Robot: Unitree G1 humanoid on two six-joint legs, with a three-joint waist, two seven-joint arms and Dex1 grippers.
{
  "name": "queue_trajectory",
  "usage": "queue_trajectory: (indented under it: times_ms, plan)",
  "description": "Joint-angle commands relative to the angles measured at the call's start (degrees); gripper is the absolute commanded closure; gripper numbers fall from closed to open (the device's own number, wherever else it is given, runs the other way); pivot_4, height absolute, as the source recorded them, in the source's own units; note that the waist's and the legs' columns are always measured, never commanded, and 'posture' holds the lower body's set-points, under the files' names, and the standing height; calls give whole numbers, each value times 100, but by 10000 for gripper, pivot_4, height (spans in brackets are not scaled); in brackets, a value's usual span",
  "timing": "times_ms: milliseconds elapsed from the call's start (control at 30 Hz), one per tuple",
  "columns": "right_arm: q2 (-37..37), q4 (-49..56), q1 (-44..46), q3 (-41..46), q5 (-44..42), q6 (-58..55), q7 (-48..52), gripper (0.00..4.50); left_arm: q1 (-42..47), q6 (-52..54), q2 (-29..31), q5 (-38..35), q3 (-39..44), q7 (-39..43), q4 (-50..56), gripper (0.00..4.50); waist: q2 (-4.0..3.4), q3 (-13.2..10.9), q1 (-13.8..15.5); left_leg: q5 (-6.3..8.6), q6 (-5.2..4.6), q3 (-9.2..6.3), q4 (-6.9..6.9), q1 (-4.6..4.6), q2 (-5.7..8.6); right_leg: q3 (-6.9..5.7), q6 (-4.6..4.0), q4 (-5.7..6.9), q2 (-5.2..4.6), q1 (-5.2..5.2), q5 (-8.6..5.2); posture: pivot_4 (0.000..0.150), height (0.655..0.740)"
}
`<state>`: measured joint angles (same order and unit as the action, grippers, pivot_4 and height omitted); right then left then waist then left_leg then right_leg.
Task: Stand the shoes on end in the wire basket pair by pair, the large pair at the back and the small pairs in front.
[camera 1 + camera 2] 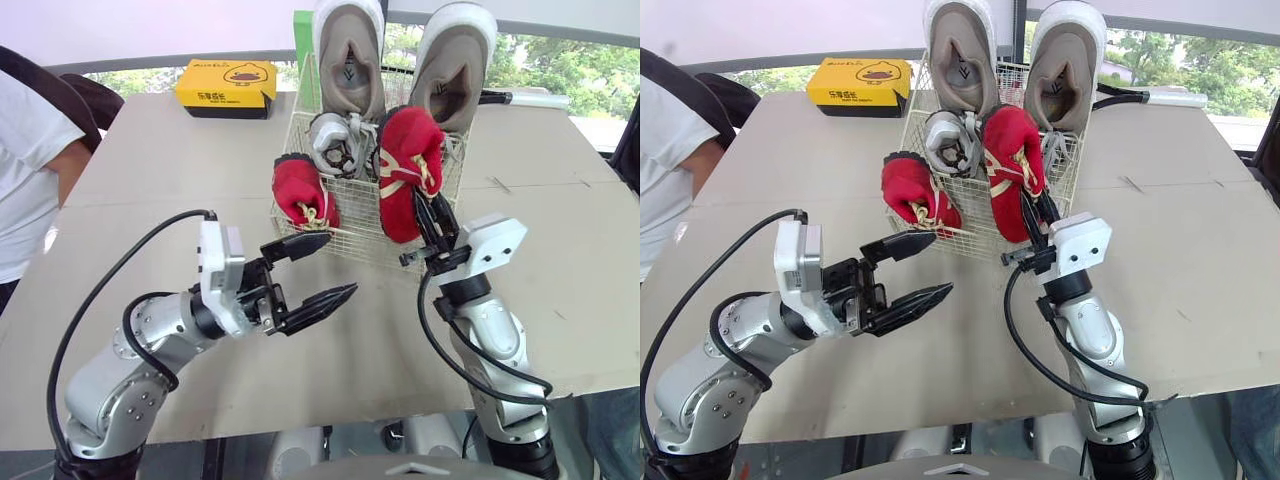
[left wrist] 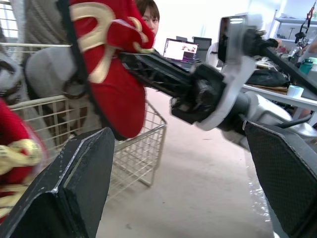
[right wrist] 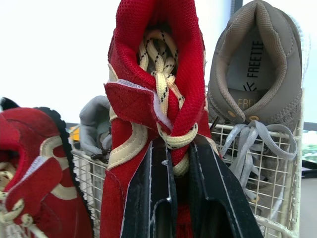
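Observation:
The wire basket (image 1: 350, 238) stands mid-table. Two large grey shoes (image 1: 350, 60) stand on end along its back, and a small grey pair (image 1: 338, 140) sits in front of them. One red shoe (image 1: 303, 190) stands at the basket's front left corner. My right gripper (image 1: 432, 215) is shut on the laces and tongue of the second red shoe (image 3: 153, 74), which hangs toe-down against the basket's front right wall, seemingly just outside it. My left gripper (image 1: 338, 266) is open and holds nothing. It hovers over the table in front of the basket, below the left red shoe.
A yellow box (image 1: 228, 85) lies at the table's back left, and a green object (image 1: 302, 40) stands behind the basket. A person in a white sleeve (image 1: 25, 150) sits at the left edge. A white-handled item (image 1: 530, 98) lies at the back right.

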<state>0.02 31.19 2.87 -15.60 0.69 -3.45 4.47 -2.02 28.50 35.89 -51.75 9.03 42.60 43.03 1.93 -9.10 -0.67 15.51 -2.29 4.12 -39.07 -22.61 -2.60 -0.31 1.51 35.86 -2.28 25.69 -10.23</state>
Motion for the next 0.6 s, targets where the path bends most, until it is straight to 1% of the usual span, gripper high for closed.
queue_trajectory:
  times_ms: [33, 233, 433, 600]
  plan:
    - [112, -230, -4, -49, 135, -74, -137, 44700, -91, 42, 99, -207, 106, -153, 420, 0, 0, 0, -8, 0, 0, 0, 0, 0, 0, 0, 0, 0, -1, 0, 0, 1500, 7400]
    - [388, -802, 85, -356, 216, 279, -147, 44700, -357, 100, 253, -409, 219, -349, 739, 0, -4, -3, -27, 3, 4, 0, 1, 0, -2, -1, 0, 0, -1, 2, 0, 1500, 7400]
    - [422, -1323, 80, -412, 183, 868, -176, 44700, -530, 171, 403, -601, 309, -692, 1024, 0, -6, -3, -29, 12, 21, 0, 1, 1, -2, -1, 0, 0, -2, 2, 0, 1500, 7400]
    - [346, -1080, -207, -383, -196, 875, -17, 44700, -750, 297, 636, -967, 697, -1060, 1100, 0, -12, -7, -29, 14, 23, 0, 1, 2, -4, -1, 0, 0, -3, 2, 0, 1500, 7400]
